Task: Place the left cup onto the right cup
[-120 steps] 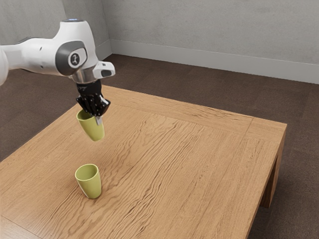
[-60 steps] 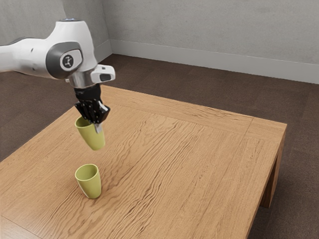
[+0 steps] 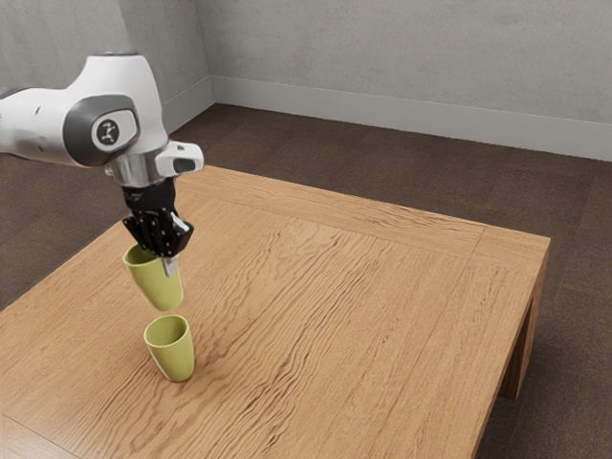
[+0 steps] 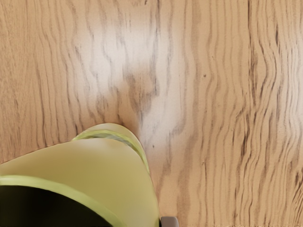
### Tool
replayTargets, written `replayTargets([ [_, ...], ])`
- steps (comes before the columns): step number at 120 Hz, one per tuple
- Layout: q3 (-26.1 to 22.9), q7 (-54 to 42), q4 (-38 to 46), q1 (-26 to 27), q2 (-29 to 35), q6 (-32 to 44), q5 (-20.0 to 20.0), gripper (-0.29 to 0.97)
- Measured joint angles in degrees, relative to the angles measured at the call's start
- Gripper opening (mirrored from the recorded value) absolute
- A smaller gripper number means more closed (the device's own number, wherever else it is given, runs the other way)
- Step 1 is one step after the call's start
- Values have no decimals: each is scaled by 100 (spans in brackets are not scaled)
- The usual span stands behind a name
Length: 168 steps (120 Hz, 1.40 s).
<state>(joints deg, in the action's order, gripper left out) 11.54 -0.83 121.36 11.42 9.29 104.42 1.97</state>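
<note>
"Where is your hand?"

"My hand (image 3: 163, 256) hangs over the wooden bench (image 3: 382, 306), toward the exterior view's left and well clear of the boards."

"Apart or together?"

"Clamped. My fingers pinch the rim of the held cup (image 3: 153, 281), one inside the mouth and one against the outer wall. It is pale green and tilted, with its mouth leaning toward the exterior view's left and its base pointing down and to the right."

"And the other one?"

"The standing cup (image 3: 170, 347) is the same green. It sits upright on the bench with its mouth open to the ceiling, directly below the one I carry. The carried base is just above its rim, and I see a thin gap between them, so they look apart."

"What does your wrist camera give you?"

"The held cup (image 4: 85, 184) is close under my hand, its dark inside at the edge, with wood grain (image 4: 222, 104) running beyond it. A pale green arc peeps past its far side, and I cannot tell which cup that belongs to."
</note>
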Motion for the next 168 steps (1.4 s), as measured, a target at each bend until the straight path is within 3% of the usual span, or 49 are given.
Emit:
replayTargets([
  [168,-2,316,478,9,-113,580,-116,-10],
])
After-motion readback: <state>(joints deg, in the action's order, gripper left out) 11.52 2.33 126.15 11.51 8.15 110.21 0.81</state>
